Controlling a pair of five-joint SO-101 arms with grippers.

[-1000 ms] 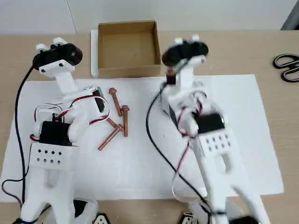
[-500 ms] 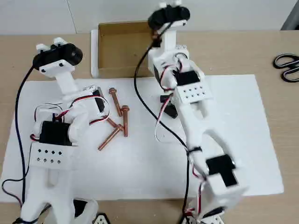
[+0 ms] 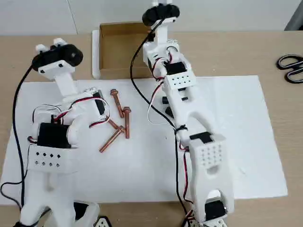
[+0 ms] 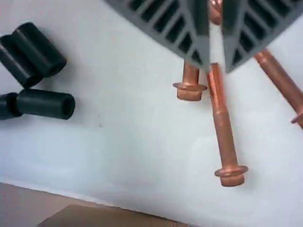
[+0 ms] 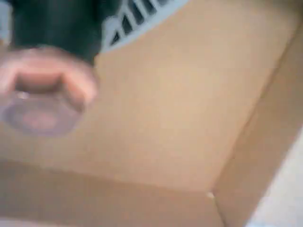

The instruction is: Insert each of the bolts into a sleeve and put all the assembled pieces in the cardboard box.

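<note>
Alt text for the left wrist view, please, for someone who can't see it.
The left hand, its grey jaws nearly closed, hovers over four copper bolts lying on a white sheet. Black sleeves lie apart from them on the same sheet.

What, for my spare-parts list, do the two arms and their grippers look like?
The left arm and right arm are white plastic with black servo motors at the joints and panels dotted with small holes. Red, white and black wires loop between joints; a black cable trails along each. The left gripper has grey fingers with ribbed slots; the right wrist view's finger looks alike.
</note>
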